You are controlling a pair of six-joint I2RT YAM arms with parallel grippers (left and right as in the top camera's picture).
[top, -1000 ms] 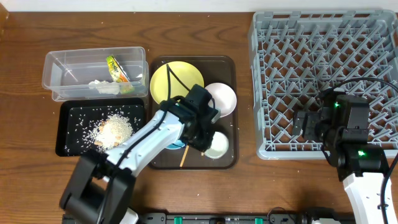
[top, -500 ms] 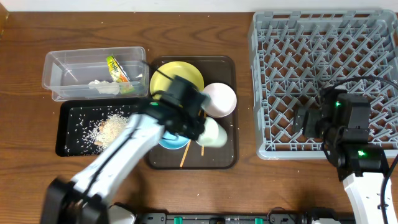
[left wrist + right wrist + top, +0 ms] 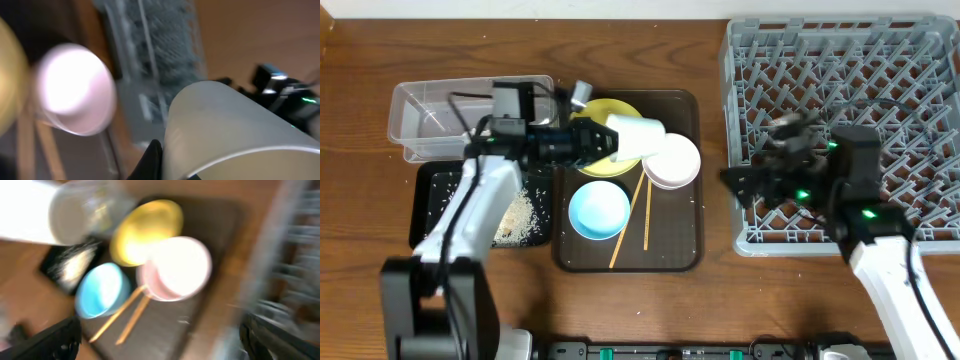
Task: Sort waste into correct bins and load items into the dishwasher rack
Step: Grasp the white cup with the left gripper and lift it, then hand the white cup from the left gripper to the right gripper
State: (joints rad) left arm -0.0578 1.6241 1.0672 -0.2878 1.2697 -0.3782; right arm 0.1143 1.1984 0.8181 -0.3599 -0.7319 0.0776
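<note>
My left gripper (image 3: pixel 607 140) is shut on the small white cup (image 3: pixel 638 138) and holds it on its side above the yellow plate (image 3: pixel 603 118). The left wrist view shows the cup (image 3: pixel 235 125) against my finger (image 3: pixel 152 162), with the pink bowl (image 3: pixel 75 95) beyond. The pink bowl (image 3: pixel 672 161), light blue bowl (image 3: pixel 598 210) and two chopsticks (image 3: pixel 632 222) lie on the brown serving tray (image 3: pixel 680 245). My right gripper (image 3: pixel 745 181) is open and empty over the left edge of the grey rack (image 3: pixel 860 70). Rice (image 3: pixel 515 215) lies on the black tray (image 3: pixel 432 195). My left arm hides the wrapper and the paper scrap.
The clear tub (image 3: pixel 425 112) stands at the back left, partly under my left arm. The right wrist view (image 3: pixel 165 347) looks blurred over the cup (image 3: pixel 82 212), plate (image 3: pixel 145 227), pink bowl (image 3: pixel 177 267), blue bowl (image 3: pixel 102 290) and chopsticks (image 3: pixel 125 317).
My left gripper lifted the white cup off the brown tray and swung back over the yellow plate, uncovering the blue bowl and chopsticks. My right gripper moved left to the rack's edge.
</note>
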